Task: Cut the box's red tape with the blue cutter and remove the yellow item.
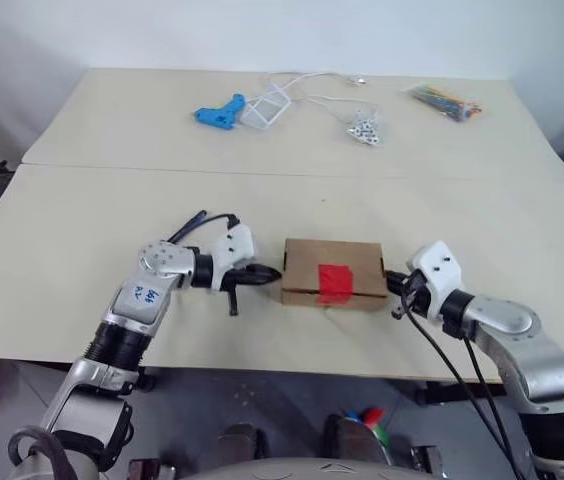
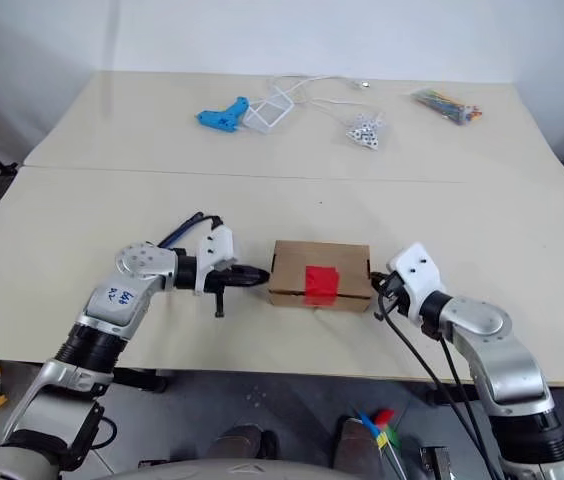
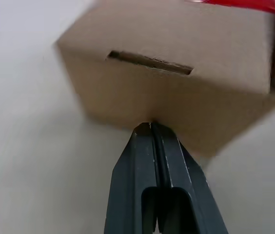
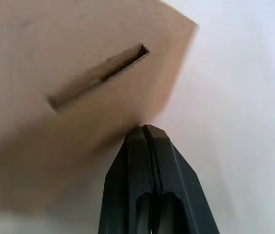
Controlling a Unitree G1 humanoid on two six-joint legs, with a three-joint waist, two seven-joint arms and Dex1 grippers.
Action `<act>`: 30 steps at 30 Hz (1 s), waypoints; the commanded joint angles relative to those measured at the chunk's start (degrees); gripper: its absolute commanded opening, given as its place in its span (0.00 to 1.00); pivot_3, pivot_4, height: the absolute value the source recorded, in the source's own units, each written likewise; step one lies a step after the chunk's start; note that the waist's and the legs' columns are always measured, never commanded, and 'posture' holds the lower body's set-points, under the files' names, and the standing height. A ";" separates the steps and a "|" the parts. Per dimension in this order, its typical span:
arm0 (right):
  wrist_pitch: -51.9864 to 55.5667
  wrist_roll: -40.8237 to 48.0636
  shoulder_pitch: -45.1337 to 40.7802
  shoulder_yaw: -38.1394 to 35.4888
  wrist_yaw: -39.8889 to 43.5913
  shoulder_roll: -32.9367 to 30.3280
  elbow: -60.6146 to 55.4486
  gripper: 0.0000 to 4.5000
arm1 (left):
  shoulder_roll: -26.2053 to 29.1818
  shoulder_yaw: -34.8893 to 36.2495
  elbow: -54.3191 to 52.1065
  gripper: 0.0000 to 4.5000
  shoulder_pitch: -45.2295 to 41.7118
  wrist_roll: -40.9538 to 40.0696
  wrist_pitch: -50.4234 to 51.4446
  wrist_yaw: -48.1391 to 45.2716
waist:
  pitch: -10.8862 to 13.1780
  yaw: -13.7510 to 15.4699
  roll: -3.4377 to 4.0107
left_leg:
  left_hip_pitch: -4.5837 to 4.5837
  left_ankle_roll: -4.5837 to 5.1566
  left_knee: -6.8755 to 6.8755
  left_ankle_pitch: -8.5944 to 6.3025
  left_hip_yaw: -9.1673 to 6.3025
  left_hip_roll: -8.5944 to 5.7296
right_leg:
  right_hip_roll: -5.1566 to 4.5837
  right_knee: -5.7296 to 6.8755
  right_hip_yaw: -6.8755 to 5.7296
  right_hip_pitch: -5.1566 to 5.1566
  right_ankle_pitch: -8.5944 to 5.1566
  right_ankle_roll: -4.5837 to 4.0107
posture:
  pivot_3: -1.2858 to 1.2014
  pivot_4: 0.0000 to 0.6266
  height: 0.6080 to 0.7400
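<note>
Cardboard box [image 1: 333, 271] lies lengthwise left–right, a clenched tool at – seemingly touching – each end.

Bare table [image 1: 112, 210] around the box [image 1: 307, 258]; clutter [image 1: 252, 108] well apart at far edge.

We see box [image 3: 176, 83] blurred, cut off at left wrist view's edge; red tape [image 3: 235, 4] mostly cropped; box contents hidden from us.

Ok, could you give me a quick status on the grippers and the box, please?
Left gripper shut, tip at box left end. Right gripper shut at right end. Red tape uncut. Nothing blocking.
</note>
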 commanded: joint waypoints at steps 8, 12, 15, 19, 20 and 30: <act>-11.29 -4.95 -7.53 -3.84 1.31 -4.82 14.85 0.00 | 9.82 5.44 -14.94 0.01 0.34 -10.76 12.90 -5.24 | 0.05 0.33 0.08 | -0.13 0.00 0.02 0.00 -0.02 -0.02 | -0.01 -0.02 -0.01 -0.09 0.00 0.00 | 0.52 0.24 1.00; 0.21 5.84 2.40 -5.64 15.33 -12.66 2.56 0.00 | 6.79 11.12 -7.60 0.01 -7.73 -14.32 14.57 -0.92 | 0.06 0.85 0.12 | -0.69 0.01 0.26 0.01 -0.13 0.01 | 0.01 0.19 -0.13 -0.50 0.00 0.00 | 0.52 0.24 1.00; 8.31 13.46 9.32 -4.84 18.70 -14.62 -9.80 0.00 | 1.90 8.29 3.60 0.01 -11.65 -6.55 6.92 7.11 | 0.04 1.13 0.12 | -0.76 0.01 0.28 0.00 -0.14 -0.01 | 0.05 0.18 -0.33 -0.47 0.00 0.00 | 0.52 0.24 1.00; 10.82 14.22 8.86 -2.45 14.88 -11.18 -14.34 0.00 | -1.49 1.99 9.43 0.01 -11.96 -0.71 2.26 7.12 | 0.11 0.16 -0.01 | -0.58 0.08 0.38 0.01 0.14 -0.33 | 0.01 0.16 0.05 -0.39 0.01 0.00 | 0.52 0.24 1.00; 10.53 13.25 7.38 -1.40 12.88 -9.29 -13.98 0.00 | -2.28 0.58 8.96 0.01 -11.54 -0.99 2.67 5.63 | 0.18 0.06 -0.13 | -0.58 0.09 0.44 0.02 0.18 -0.31 | 0.01 0.19 0.12 -0.43 0.02 -0.02 | 0.52 0.24 1.00; 0.10 1.61 -6.53 5.94 8.04 -1.74 1.04 0.00 | -0.69 -1.40 -1.52 0.01 -6.64 -3.95 10.57 1.53 | 0.22 0.39 -0.17 | -0.69 0.08 0.73 0.01 0.17 0.02 | 0.02 0.30 0.20 -0.52 0.10 -0.10 | 0.52 0.24 1.00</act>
